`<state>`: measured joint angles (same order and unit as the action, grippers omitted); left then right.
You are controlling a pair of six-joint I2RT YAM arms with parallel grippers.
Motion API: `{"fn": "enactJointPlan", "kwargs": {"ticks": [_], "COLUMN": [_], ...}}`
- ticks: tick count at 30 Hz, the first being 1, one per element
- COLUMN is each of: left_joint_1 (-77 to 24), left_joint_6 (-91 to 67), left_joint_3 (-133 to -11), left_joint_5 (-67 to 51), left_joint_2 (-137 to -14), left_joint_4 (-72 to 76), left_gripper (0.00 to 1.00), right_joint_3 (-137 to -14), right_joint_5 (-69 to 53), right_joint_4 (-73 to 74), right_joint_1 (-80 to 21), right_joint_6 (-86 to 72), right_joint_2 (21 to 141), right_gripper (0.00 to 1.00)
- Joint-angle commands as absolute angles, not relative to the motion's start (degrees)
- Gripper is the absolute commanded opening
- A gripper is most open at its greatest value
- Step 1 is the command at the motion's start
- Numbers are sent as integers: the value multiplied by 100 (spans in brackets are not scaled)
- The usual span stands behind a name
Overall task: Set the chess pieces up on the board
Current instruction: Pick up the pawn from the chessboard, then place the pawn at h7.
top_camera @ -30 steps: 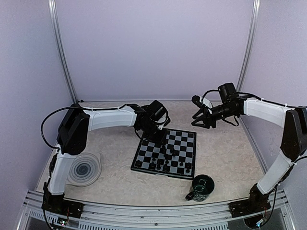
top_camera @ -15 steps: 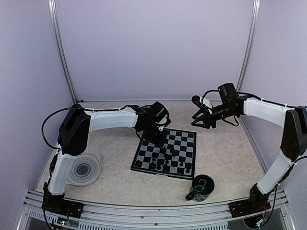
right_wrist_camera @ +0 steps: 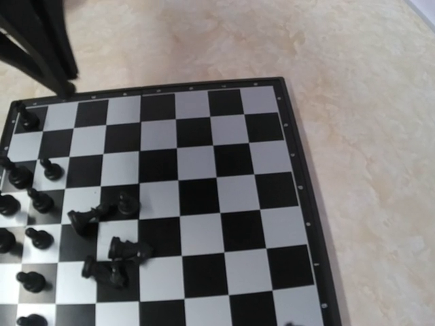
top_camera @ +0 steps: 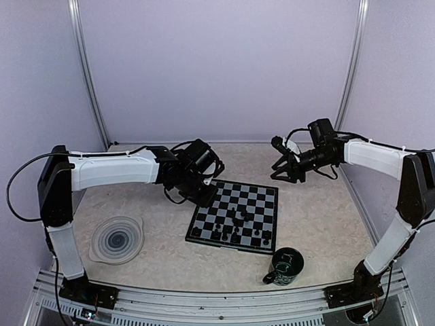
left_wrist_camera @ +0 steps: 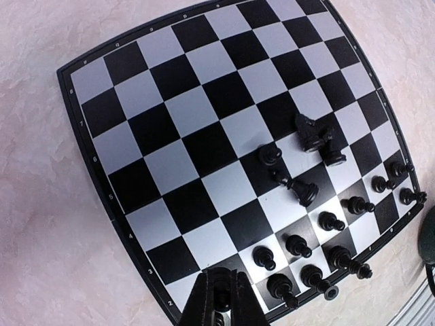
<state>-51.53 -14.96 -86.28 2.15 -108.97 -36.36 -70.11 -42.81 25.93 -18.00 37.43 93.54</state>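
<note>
The chequered board (top_camera: 262,200) lies mid-table. Black chess pieces (top_camera: 234,236) stand in rows along its near edge, and a few lie toppled (top_camera: 241,216) in the middle. My left gripper (top_camera: 206,195) hangs over the board's near left corner. In the left wrist view this left gripper (left_wrist_camera: 221,280) is shut on a small black chess piece (left_wrist_camera: 222,288) above the board (left_wrist_camera: 170,102), with toppled pieces (left_wrist_camera: 314,133) further off. My right gripper (top_camera: 284,172) hovers beyond the far right corner, jaws apart and empty. In the right wrist view, fallen pieces (right_wrist_camera: 129,250) lie on the board (right_wrist_camera: 204,163).
A dark green mug (top_camera: 285,266) stands near the front edge, right of the board's near corner. A round grey spiral plate (top_camera: 119,239) lies front left. The left arm's dark fingers (right_wrist_camera: 37,41) show at the top left of the right wrist view.
My left gripper has shut and pulled back left from over the board's far left squares to its near left corner. The whole left arm swung left. The right arm has not moved.
</note>
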Motion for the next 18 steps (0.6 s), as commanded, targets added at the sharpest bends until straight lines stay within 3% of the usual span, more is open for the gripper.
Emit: {"fn": "enactJointPlan", "kwargs": {"ticks": [1,18], "left_joint_1": [-5237,-5155], "left_joint_6": [-1684,-1767], "left_joint_3": [-8054,-7640], "left_joint_5": [363,319], "left_joint_2": [-10713,-10947], "left_joint_4": [-3430,-3321], "left_gripper": [4,4], "right_joint_3": [-6991,-6999], "right_joint_5": [-4386,-4360], "right_joint_4": [2674,2704], "right_joint_1": [-1862,-1938], "right_joint_6": [3776,3778], "right_joint_2": [9483,9518], "right_gripper": [41,41]}}
